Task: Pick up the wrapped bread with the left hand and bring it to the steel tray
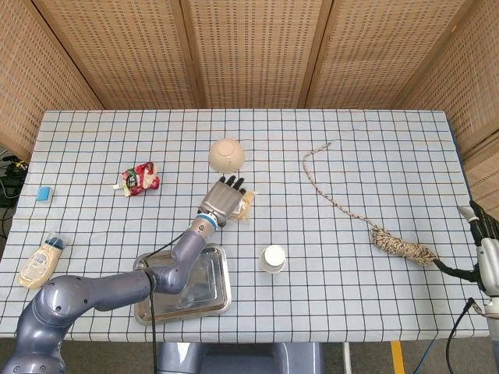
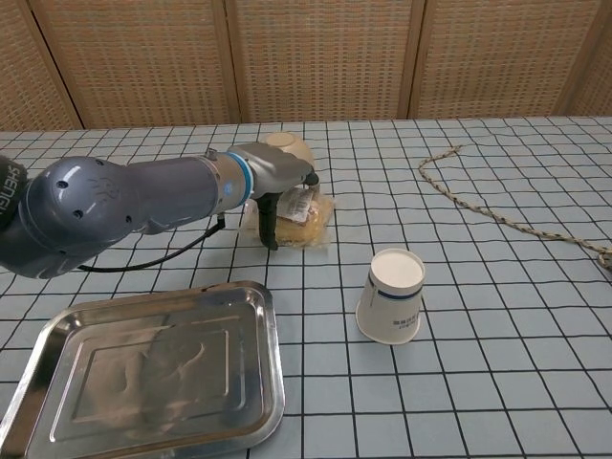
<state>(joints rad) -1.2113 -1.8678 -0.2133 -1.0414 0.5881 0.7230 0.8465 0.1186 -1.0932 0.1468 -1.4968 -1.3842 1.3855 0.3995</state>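
Note:
The wrapped bread [image 1: 246, 204] [image 2: 308, 218], a clear packet with a white label, lies on the checked cloth in front of the upturned bowl. My left hand [image 1: 224, 200] [image 2: 278, 184] is down at its left part, fingers stretched across the top and the thumb pointing down at the packet's left edge; it holds nothing. The steel tray [image 1: 195, 294] [image 2: 143, 373] lies near the front edge, partly under my left forearm in the head view. My right hand [image 1: 488, 253] shows at the far right edge, partly cut off, fingers up and holding nothing.
A beige bowl [image 1: 227, 154] [image 2: 295, 146] sits upside down just behind the bread. A white paper cup [image 1: 273, 258] [image 2: 392, 295] stands right of the tray. A rope [image 1: 401, 245] [image 2: 497, 215] runs across the right side. A red packet [image 1: 139, 178], a sauce bottle [image 1: 39, 263] and a blue block [image 1: 45, 192] lie left.

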